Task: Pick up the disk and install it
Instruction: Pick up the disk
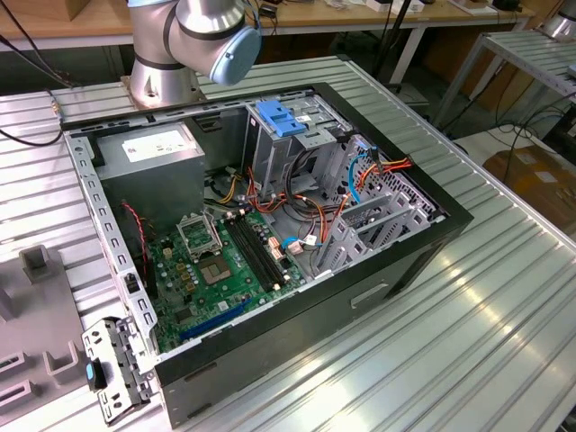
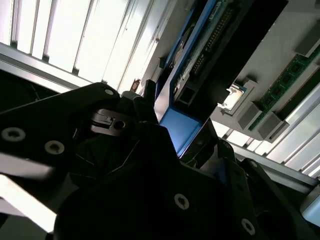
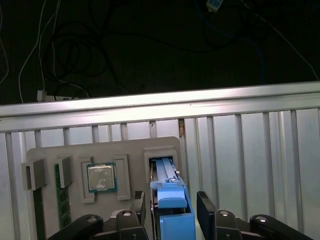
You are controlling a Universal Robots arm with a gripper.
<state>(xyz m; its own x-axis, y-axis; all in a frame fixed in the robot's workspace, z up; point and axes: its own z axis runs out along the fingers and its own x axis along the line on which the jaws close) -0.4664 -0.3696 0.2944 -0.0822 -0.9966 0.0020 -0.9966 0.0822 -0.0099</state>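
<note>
ROBOT ARM POISED OVER DRIVE: The black two-finger gripper [image 3: 172,199] hangs over the flat silver-grey metal disk [image 3: 171,186] framed in light blue plastic rails. Its fingers [image 3: 206,212] are spread to either flank of the drive and a thin strip of light shows along one side, so nothing is clamped.

The disk stands on edge in a slot of a pale grey moulded holder [image 3: 50,155]. A square silver processor chip [image 3: 102,177] lies in the neighbouring pocket, with a green memory stick [image 3: 61,195] beyond it. The holder rests on a ribbed aluminium table [image 3: 240,150], and tangled cables [image 3: 75,55] lie on the dark floor past the table's edge.

In the exterior view, taking the open black computer case [image 1: 270,351] as the dial:
- The arm's silver base [image 1: 157,76] rises at eleven o'clock.
- Inside the case, a grey power-supply box [image 1: 148,153] sits at ten o'clock.
- A fixed blue plastic bracket [image 1: 281,119] sits at twelve.
- A green motherboard [image 1: 216,261] sits at seven.
</note>
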